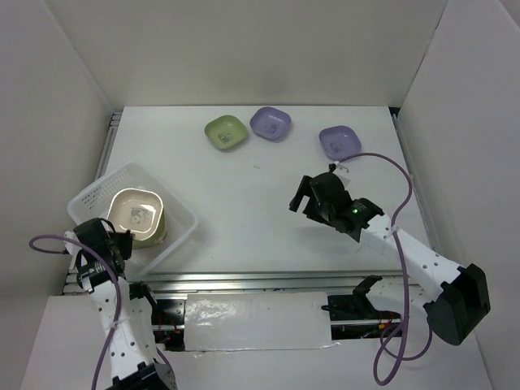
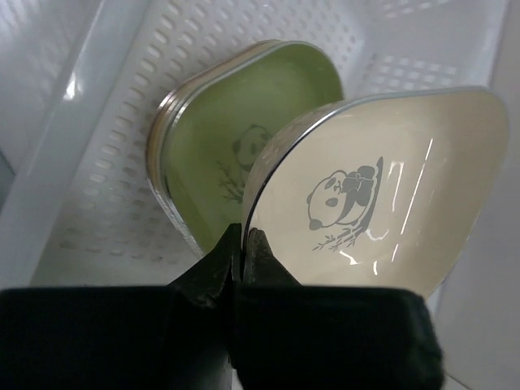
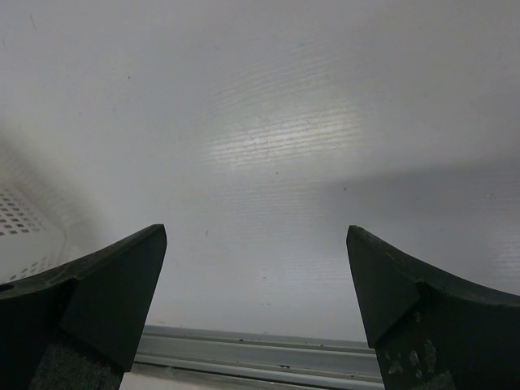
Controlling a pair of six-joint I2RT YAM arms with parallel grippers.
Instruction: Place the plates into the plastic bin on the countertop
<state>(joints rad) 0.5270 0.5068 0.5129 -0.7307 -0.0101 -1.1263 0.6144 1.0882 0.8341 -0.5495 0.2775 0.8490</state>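
left gripper (image 2: 242, 242) is sitting over the near corner of the bin (image 1: 97, 188). the bin is lying at the near-left corner of the countertop (image 1: 244, 219), close to the left wall (image 1: 49, 122) and just behind the rail (image 1: 268, 281). room is tight there. a wide stretch of bare countertop is running from the bin across to my right gripper (image 1: 305, 195) and back to the far edge.

my left fingers are clamping down on one corner of the cream plate (image 2: 382, 195), holding it face up over the bin. in the bin, a green plate (image 2: 236, 130) is lying on top of a stack (image 2: 166, 122).

my right fingers (image 3: 106, 276) are standing wide apart and gripping nothing, with only countertop and rail showing between them.

three plates are sitting along the far edge, well apart from the bin: a loose green plate (image 1: 226, 132), a purple plate (image 1: 270, 123) just beside it, and another purple plate (image 1: 340, 141) nearest my right gripper.

i can't count the stack, since only thin rims are showing beside the green plate and from above the cream plate is covering most of it. i can't tell if the cream plate is touching the stack. the right wrist view is catching only a sliver of bin at its left edge.
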